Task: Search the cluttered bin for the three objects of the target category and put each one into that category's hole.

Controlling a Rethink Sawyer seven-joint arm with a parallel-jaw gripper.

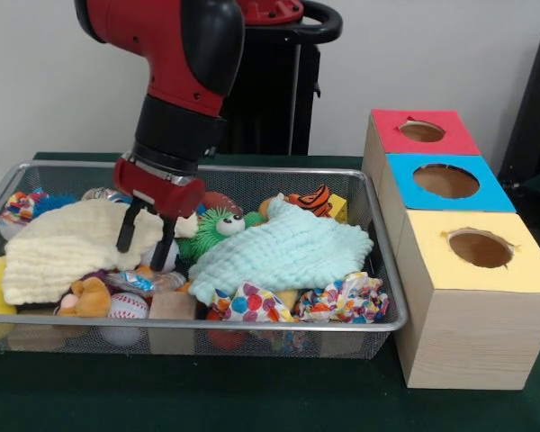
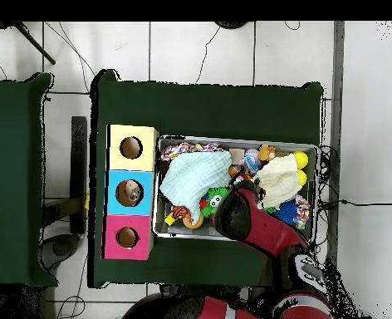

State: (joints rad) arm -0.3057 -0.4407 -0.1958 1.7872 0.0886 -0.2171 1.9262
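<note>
Mesh bin point(image 1: 378, 270) lengthwise beside boxes point(image 1: 450, 234)

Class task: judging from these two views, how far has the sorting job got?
Done: something seems to sit in the blue box; what it is cannot be told. In hand: nothing; the open tool hangs over the cream cloth. Left: searching the still-cluttered bin.

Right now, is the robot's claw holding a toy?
No, the gripper hangs open over the cream cloth with nothing between its fingers.
</note>
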